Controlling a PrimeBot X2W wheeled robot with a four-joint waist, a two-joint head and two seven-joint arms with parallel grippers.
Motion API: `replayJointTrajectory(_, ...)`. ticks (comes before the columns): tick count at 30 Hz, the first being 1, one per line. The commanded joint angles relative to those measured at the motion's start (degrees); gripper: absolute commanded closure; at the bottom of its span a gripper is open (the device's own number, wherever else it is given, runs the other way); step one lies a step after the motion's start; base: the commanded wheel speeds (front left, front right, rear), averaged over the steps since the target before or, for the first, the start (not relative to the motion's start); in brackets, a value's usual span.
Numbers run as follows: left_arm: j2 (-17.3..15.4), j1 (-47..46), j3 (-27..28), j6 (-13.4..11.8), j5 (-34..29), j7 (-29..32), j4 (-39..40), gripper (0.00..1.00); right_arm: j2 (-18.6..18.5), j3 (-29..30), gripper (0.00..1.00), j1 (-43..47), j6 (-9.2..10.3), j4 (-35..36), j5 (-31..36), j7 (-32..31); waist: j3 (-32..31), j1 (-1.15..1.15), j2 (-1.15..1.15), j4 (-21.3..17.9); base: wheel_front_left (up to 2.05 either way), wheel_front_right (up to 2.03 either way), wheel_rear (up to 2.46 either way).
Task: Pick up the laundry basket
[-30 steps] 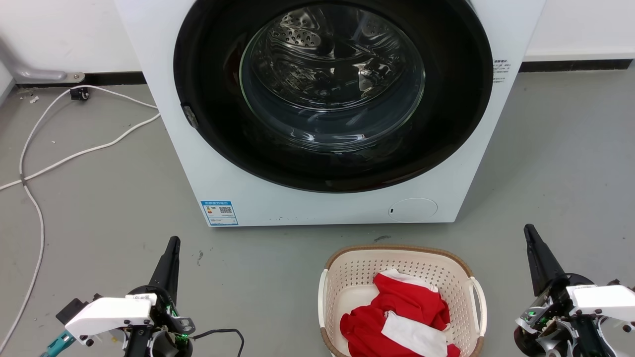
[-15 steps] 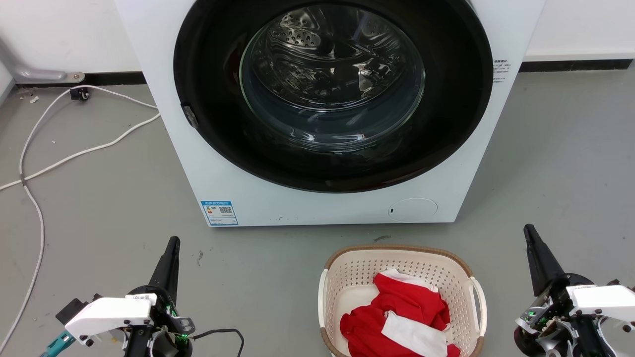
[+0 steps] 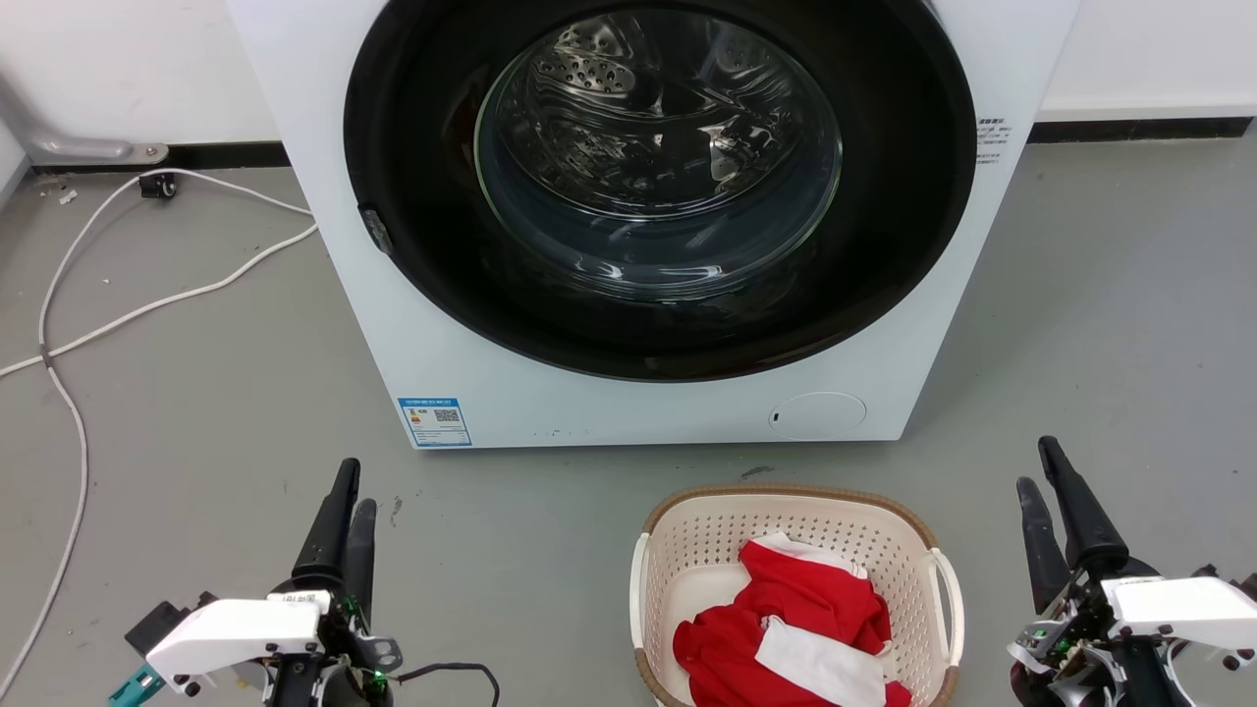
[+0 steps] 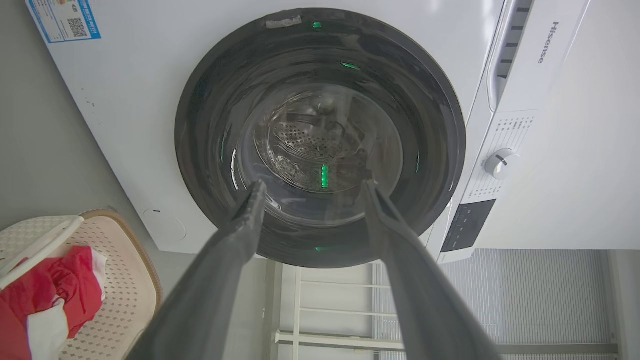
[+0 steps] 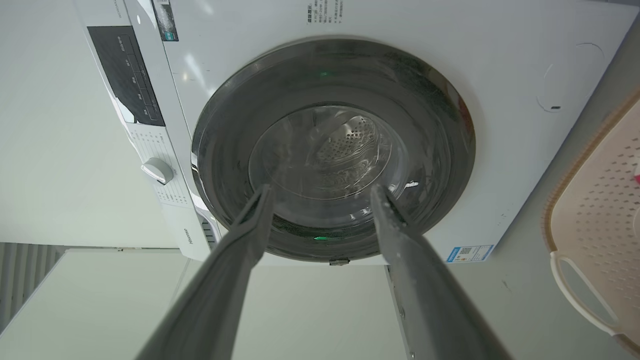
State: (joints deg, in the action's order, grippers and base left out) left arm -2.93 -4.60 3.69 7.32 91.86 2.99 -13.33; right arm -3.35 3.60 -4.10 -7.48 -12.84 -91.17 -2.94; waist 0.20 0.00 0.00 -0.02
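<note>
We see left gripper (image 3: 356,483) fingers spread, empty, then laundry basket (image 3: 786,491) upright on floor (image 3: 550,550) between both grippers, before washing machine (image 3: 324,245), mouth up, handles (image 3: 638,589) left and right, long axis unclear since near end is cropped, then right gripper (image 3: 1035,463) spread, empty.

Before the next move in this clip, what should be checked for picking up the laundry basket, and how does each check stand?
1. Left gripper open: ok, fingers apart.
2. Right gripper open: ok.
3. Laundry basket upright on the floor between the grippers: ok.
4. White side handles clear of the red and white garment: ok.
5. Grippers at the handles: not ok, both are apart from the basket.
6. Basket's near rim unobstructed: cannot tell, cut off by the head view's bottom edge.
</note>
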Motion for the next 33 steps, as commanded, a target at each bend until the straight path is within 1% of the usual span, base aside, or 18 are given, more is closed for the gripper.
replayJointTrajectory(1, -0.2, -1.4, -0.2, 0.1, -0.7, -0.5, 1.6, 0.00, -0.1, -0.3, 0.00, -0.6, -0.01, 1.5, 0.9, 0.5, 0.0, 0.00, 0.00, 0.0, 0.00, 0.00, 0.00)
replayJointTrajectory(5, -0.2, -1.6, -0.5, 0.1, -3.8, -1.6, 3.3, 0.00, -0.1, -0.1, 0.00, -0.3, -0.01, 2.5, 4.8, 1.6, 0.0, 0.00, 0.00, 0.0, 0.00, 0.00, 0.00)
replayJointTrajectory(14, -0.2, -1.9, -1.4, 0.1, -15.4, -3.7, 6.5, 0.00, 0.0, 0.3, 0.00, 0.4, -0.01, 5.4, 19.2, 3.7, 0.1, 0.00, 0.00, 0.0, 0.00, 0.00, 0.00)
replayJointTrajectory(19, -0.2, -2.0, -1.9, 0.1, -21.8, -4.8, 7.7, 0.00, 0.0, 0.1, 0.00, 0.8, -0.01, 6.9, 25.6, 4.8, 0.1, 0.00, 0.00, -0.1, 0.00, 0.00, 0.00)
replayJointTrajectory(33, -0.1, -1.5, -4.5, -0.7, -39.8, -7.6, 8.1, 0.00, 0.1, -1.7, 0.00, 1.8, -0.01, 9.1, 42.9, 7.6, -0.1, 0.00, 0.00, -0.2, 0.00, 0.00, 0.00)
